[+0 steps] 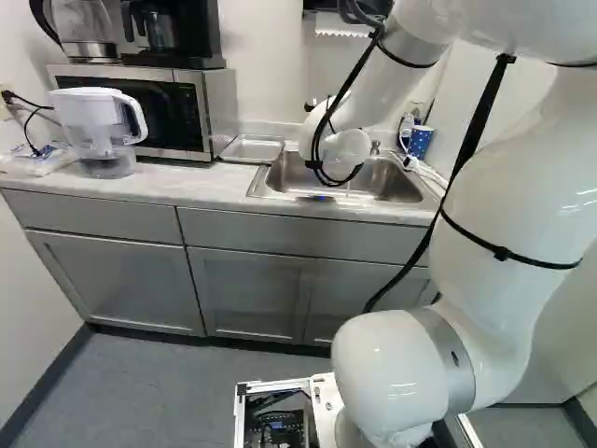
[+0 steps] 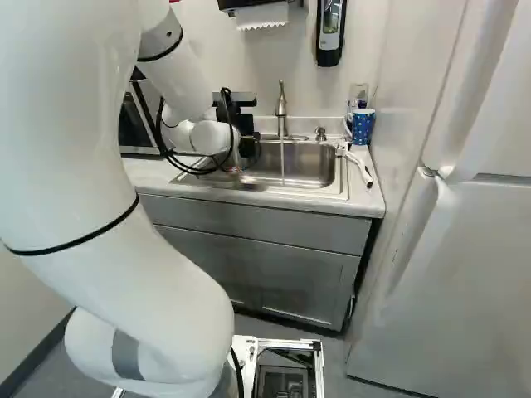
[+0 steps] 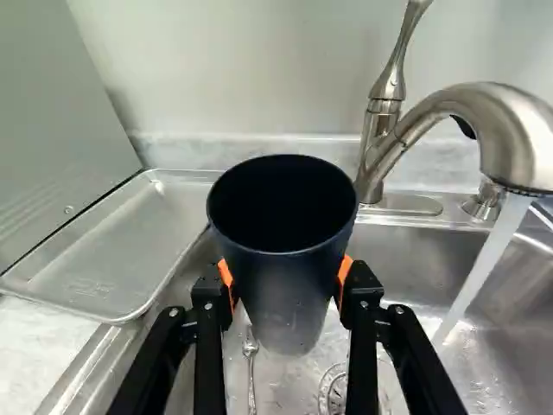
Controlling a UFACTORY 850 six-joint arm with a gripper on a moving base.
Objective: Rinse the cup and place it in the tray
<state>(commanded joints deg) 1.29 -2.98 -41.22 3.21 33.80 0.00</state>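
So the cup (image 3: 289,277) is dark, mouth up, and in the wrist view you look down into it from just behind the rim. Its long axis runs close to upright, base down over the sink (image 2: 286,186) (can't tell if there's any water inside, it's all shadow in there).

The fingers (image 3: 209,298) are parted by the cup's width, orange pads pressed on it from two opposite sides, so yeah, it's properly held. The cup sits right between them, with the rim sticking up above the pads and the base hanging below.

The faucet (image 2: 281,104) is running at the upper middle of the right base view. In the wrist view its stream (image 3: 486,264) comes down beside the cup, apart from it, and hits the basin. Down in there under the cup lie a small utensil (image 3: 251,347) and the drain (image 3: 335,393).

The tray (image 1: 252,148), upper middle of the left base view, is on the worktop (image 1: 191,185) just beside the sink, near the microwave (image 1: 177,112). A white pitcher (image 1: 98,121) stands at the upper left there, and a blue dotted mug (image 2: 362,126) is at the upper right of the right base view.
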